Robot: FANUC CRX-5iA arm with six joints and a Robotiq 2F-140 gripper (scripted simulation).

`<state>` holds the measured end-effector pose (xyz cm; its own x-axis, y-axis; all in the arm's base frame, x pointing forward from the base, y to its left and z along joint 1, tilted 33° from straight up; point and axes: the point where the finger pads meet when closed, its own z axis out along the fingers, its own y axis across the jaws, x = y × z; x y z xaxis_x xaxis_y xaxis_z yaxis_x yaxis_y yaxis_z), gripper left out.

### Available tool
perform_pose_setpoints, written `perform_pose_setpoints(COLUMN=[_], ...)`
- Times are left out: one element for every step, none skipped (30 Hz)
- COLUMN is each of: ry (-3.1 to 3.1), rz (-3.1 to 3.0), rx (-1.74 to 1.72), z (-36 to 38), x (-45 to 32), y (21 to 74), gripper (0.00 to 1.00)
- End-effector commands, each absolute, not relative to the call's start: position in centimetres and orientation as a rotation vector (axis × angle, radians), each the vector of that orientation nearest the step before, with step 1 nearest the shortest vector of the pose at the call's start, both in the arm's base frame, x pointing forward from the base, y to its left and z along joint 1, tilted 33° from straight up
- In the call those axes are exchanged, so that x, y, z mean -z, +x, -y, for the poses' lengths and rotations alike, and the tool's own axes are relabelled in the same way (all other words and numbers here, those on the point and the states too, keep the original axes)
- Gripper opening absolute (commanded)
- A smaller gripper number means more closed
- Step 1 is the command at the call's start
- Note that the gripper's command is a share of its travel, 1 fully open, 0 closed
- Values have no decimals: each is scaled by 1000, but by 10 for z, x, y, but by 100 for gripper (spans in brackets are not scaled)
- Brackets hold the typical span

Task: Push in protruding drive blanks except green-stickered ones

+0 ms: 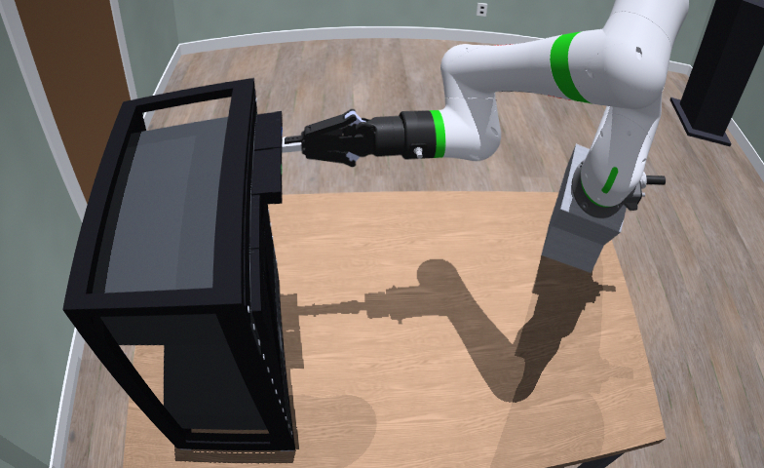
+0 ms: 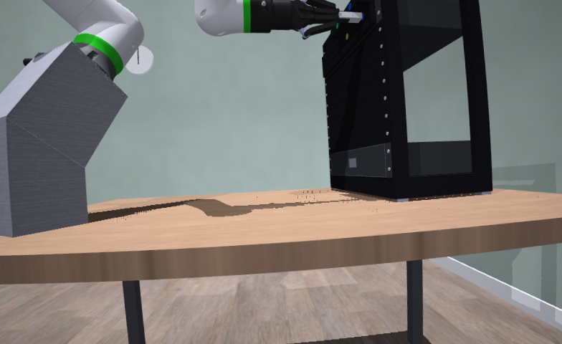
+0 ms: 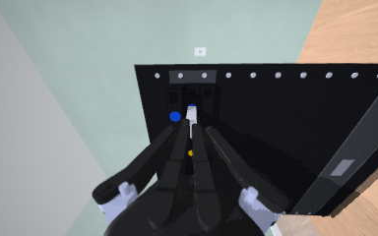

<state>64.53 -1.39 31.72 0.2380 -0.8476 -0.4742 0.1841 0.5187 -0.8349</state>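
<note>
The black rack (image 1: pixel 85 278) (image 2: pixel 476 106) (image 3: pixel 275 123) stands upright at the left end of the wooden table (image 1: pixel 433 290) (image 2: pixel 275 230). Two black drive blanks stick out of its front near the top: an upper one (image 1: pixel 268 129) and a lower one (image 1: pixel 266 174), which has a bit of green at its edge. My gripper (image 1: pixel 290 138) (image 2: pixel 352 16) (image 3: pixel 192 112) is shut on a white tab, held level, with its tips against the upper blank's face. In the wrist view a blue dot (image 3: pixel 175 116) sits left of the tips and a yellow dot (image 3: pixel 190 152) sits below them.
The arm's grey pedestal (image 1: pixel 577 231) (image 2: pixel 32 140) stands at the table's right end. A black tower (image 1: pixel 722 63) stands on the floor at the back right. A brown door (image 1: pixel 67 69) is behind the rack.
</note>
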Motion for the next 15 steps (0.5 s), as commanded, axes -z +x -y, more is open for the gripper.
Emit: perform_pose_setpoints(ry=[-735, -735, -735, -735, -735, -735, -735, -735, -735, -735, -735, -735, -735, -735, -735], rz=[-1108, -1108, -1108, -1108, -1108, -1108, -1108, -1108, -1108, -1108, -1108, -1108, -1108, -1108, -1108], rx=[801, 801, 801, 801, 801, 801, 801, 801, 801, 801, 801, 801, 801, 801, 801], z=[15, 16, 17, 17, 18, 19, 19, 20, 20, 20, 21, 21, 22, 22, 22], x=[-314, -312, -311, -309, -307, -305, -304, -302, -302, -302, -301, -300, -298, -298, -297], y=[634, 629, 623, 617, 611, 605, 599, 594, 594, 594, 589, 585, 581, 578, 575], gripper=[0, 0, 0, 0, 0, 0, 0, 0, 0, 0, 0, 0, 0, 0, 0])
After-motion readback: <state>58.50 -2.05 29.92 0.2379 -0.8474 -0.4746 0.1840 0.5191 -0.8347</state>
